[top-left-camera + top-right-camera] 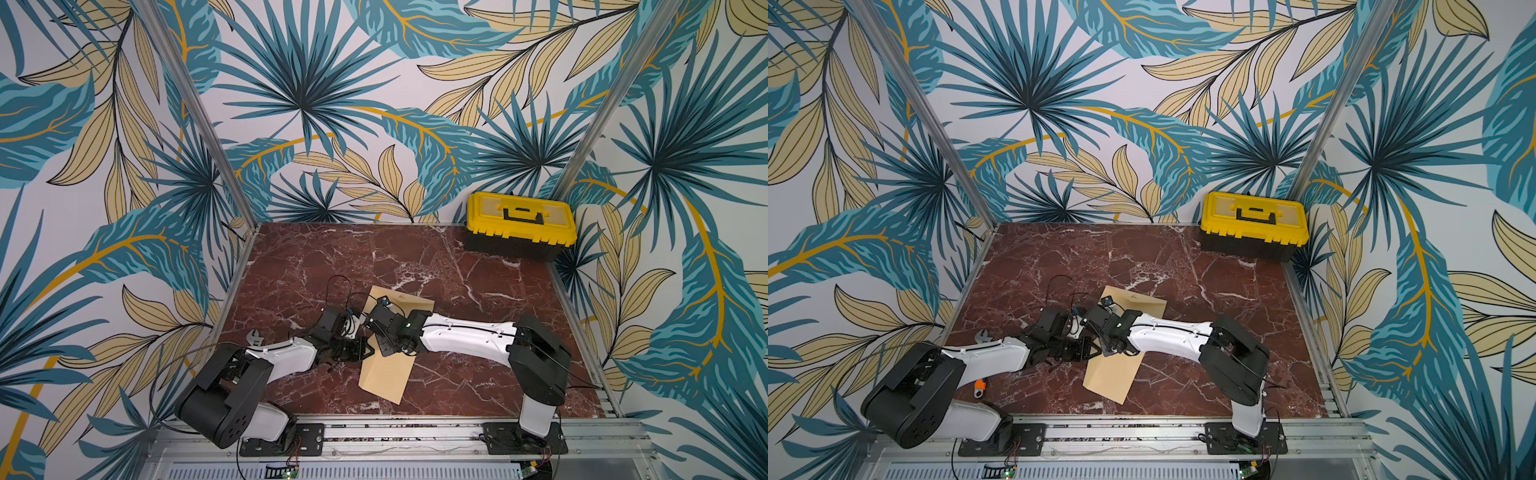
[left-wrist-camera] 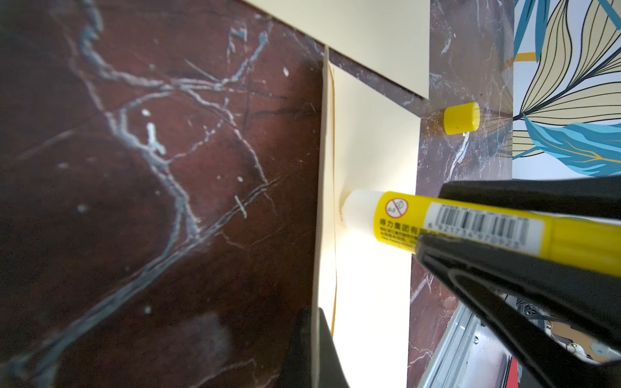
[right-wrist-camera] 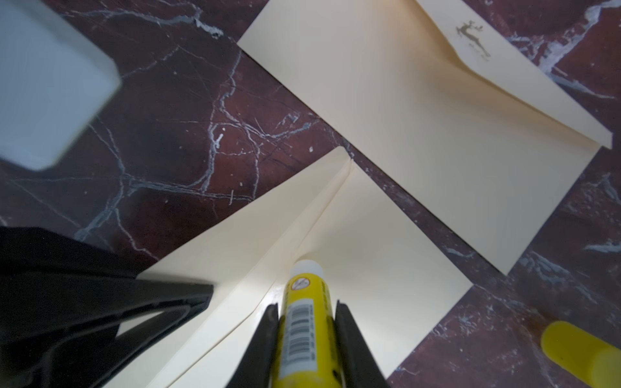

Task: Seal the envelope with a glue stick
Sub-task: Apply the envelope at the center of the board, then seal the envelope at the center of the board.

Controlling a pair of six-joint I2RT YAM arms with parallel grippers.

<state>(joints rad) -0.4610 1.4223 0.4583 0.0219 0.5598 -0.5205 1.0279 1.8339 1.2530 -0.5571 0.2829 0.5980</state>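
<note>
Gluing is under way on a cream envelope (image 1: 385, 376) on the red marble table (image 1: 478, 282). The left gripper (image 2: 316, 339), jaws fully closed, pinches the envelope's flap (image 3: 252, 242) and stands it up off the body. The right gripper (image 3: 307, 305) is clamped round the barrel of the uncapped glue stick (image 2: 470, 223). The stick's white tip (image 3: 307, 267) meets the paper right at the envelope's fold (neither wrist view shows whether it bears on flap or body).

Done well, the stroke probably wants light, even pressure along the fold. The flap should be held taut but not tugged: the paper is thin, and only that 1 pinch anchors the envelope, so a hard drag could crumple or slide it. The left fingers sit on the same flap, so the run likely has to stop short of them.

Room is tight overhead, since in both top views the 2 wrists crowd together above the envelope. A yellow-lidded toolbox (image 1: 521, 226) stands well apart from the envelope, in the table's far corner. A second envelope (image 3: 420, 111), printed with a small deer, lies just beyond the envelope's far edge, with only a thin strip of marble between them. A stroke overrunning that end could smear it. The yellow cap (image 2: 461, 118) rests on bare marble off the envelope's side, near but not touching. The envelope's near corner lies close to the table's front edge.
</note>
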